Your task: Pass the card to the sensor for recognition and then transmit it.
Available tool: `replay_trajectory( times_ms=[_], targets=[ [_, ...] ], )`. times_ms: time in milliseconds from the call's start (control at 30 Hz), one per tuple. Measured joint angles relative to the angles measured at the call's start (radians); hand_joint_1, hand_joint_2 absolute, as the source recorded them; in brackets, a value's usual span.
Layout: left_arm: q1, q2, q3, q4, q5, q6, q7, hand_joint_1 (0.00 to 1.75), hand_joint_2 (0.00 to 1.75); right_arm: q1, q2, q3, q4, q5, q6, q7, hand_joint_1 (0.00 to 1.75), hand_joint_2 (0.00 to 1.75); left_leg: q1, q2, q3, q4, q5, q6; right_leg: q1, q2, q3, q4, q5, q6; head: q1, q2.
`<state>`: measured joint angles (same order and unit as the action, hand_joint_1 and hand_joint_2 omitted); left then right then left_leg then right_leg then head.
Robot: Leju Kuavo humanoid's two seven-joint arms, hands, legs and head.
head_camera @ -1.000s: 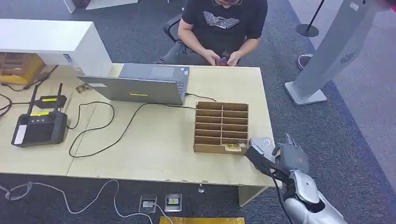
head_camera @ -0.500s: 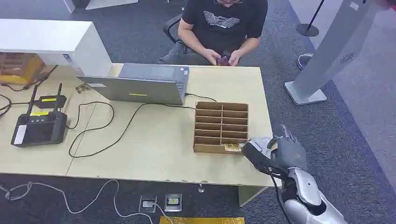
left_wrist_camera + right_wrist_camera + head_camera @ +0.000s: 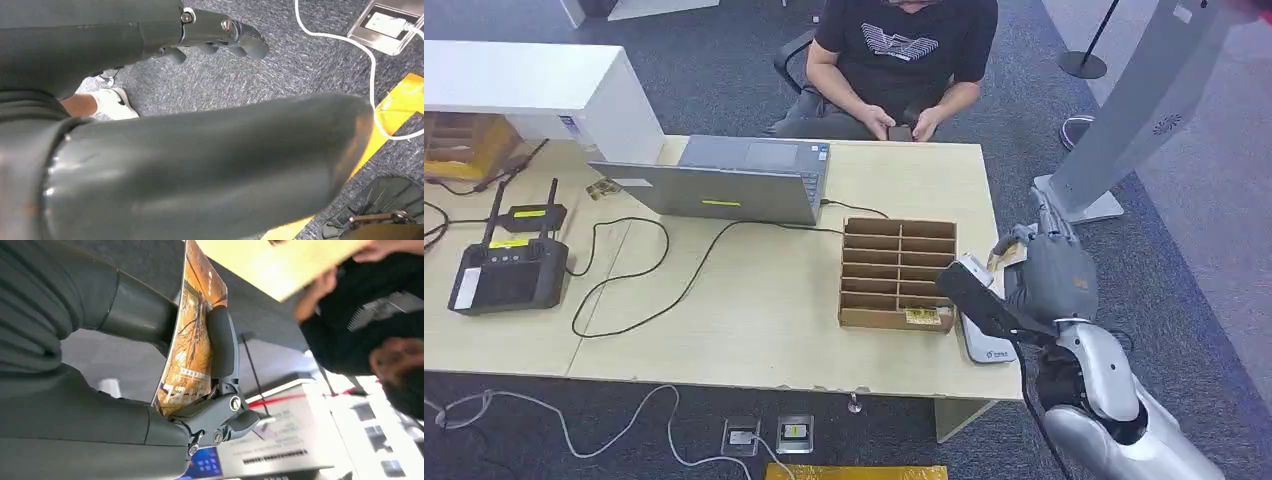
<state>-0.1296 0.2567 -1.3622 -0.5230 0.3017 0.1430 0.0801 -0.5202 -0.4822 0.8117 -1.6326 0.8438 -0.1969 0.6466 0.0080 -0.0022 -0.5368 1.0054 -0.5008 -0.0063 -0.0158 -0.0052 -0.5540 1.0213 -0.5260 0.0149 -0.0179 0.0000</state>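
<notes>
Right hand (image 3: 1049, 280) has the card (image 3: 192, 335) pinched.
Orange-brown printed card, held edge-up above the tabletop's (image 3: 754, 300) corner.

From my head, the light is even and soft, coming from overhead; the counter (image 3: 754, 300) is bright with no glare, and shadows under it are faint. My right hand (image 3: 1049, 275) looks slightly smeared at its edges. At my right wrist, the card (image 3: 192, 335) between my fingers is sharp, while everything beyond my hand is blurred, and washed out white only at the lower right. At my left wrist, my hand (image 3: 210, 35) is crisp against the carpet (image 3: 300, 65), and the near cover carries dull highlights.
</notes>
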Motion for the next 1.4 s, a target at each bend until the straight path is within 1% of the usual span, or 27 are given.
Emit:
replay_trajectory(
  times_ms=[167,233,333,367,567,667,800,867,967,1133,1400],
  targets=[
    [0.000,0.000,0.000,0.000,0.000,-0.001,0.000,0.00,0.00,-0.009,-0.003,0.002,-0.009,0.001,0.002,0.001,1.75,1.75,0.000,0.000,0.000,0.000,0.000,0.000,0.000,0.000,0.000,0.000,0.000,0.000,0.000,0.000],
    [0.000,0.001,0.002,0.000,0.000,-0.005,-0.001,0.00,0.00,-0.033,-0.009,0.005,-0.032,0.001,0.009,0.002,1.75,1.75,0.000,0.000,0.000,0.000,0.000,0.000,0.000,0.000,0.000,0.000,0.000,0.000,0.000,0.000],
    [0.003,0.003,0.015,0.000,0.003,-0.006,-0.011,0.00,0.00,-0.134,-0.025,0.028,-0.081,-0.011,0.030,0.004,1.75,1.75,0.000,0.000,0.000,0.000,0.000,0.000,0.000,0.000,0.000,0.000,0.000,0.000,0.000,0.000],
    [0.003,0.003,0.019,0.000,0.003,-0.006,-0.017,0.00,0.00,-0.230,-0.019,0.097,-0.077,-0.048,0.036,0.005,1.75,1.75,0.000,0.000,-0.001,0.000,0.000,0.000,0.000,0.000,0.000,0.000,0.000,0.000,0.000,0.000],
    [-0.001,0.003,0.023,-0.003,-0.008,-0.017,-0.018,0.00,0.00,-0.296,0.027,0.164,-0.027,-0.059,0.035,0.001,1.75,1.75,0.000,-0.001,-0.001,0.000,0.000,0.000,0.000,-0.001,0.000,0.000,0.000,0.000,0.000,0.000],
    [-0.006,0.003,0.023,-0.006,-0.017,-0.021,-0.015,0.00,0.00,-0.324,0.060,0.192,0.023,-0.051,0.053,-0.005,1.75,1.75,0.000,-0.001,-0.002,0.000,0.000,0.000,0.000,-0.001,0.000,0.000,0.000,0.000,0.000,0.000],
    [-0.023,0.002,0.023,-0.011,-0.033,-0.048,0.000,0.00,0.00,-0.369,0.121,0.231,0.125,-0.029,0.091,-0.016,1.75,1.75,0.000,-0.001,-0.001,0.000,0.000,0.000,0.000,-0.001,0.000,0.000,0.000,0.000,0.000,0.000],
    [-0.030,0.002,0.023,-0.011,-0.039,-0.059,0.002,0.00,0.00,-0.387,0.153,0.246,0.180,-0.022,0.098,-0.021,1.75,1.75,0.000,-0.001,-0.001,0.000,0.000,0.000,0.000,-0.001,0.000,0.000,0.000,0.000,0.000,0.000],
    [-0.036,0.001,0.023,-0.011,-0.040,-0.061,0.003,0.00,0.00,-0.401,0.183,0.265,0.236,-0.019,0.098,-0.021,1.75,1.75,0.000,-0.001,-0.001,0.000,0.000,0.000,0.000,-0.001,0.000,0.001,0.000,0.000,0.000,0.000],
    [-0.038,-0.001,0.023,-0.011,-0.040,-0.061,0.003,0.00,0.00,-0.415,0.212,0.293,0.298,-0.018,0.098,-0.021,1.75,1.75,0.000,-0.001,-0.001,0.000,0.000,0.000,0.000,0.000,-0.001,0.000,0.000,0.000,0.000,0.000],
    [-0.039,-0.001,0.023,-0.011,-0.040,-0.061,0.003,0.00,0.00,-0.424,0.232,0.312,0.344,-0.018,0.098,-0.021,1.75,1.75,0.000,-0.001,-0.001,0.000,0.000,0.000,0.000,0.000,-0.001,0.000,0.000,0.000,0.000,0.000]
  ],
)
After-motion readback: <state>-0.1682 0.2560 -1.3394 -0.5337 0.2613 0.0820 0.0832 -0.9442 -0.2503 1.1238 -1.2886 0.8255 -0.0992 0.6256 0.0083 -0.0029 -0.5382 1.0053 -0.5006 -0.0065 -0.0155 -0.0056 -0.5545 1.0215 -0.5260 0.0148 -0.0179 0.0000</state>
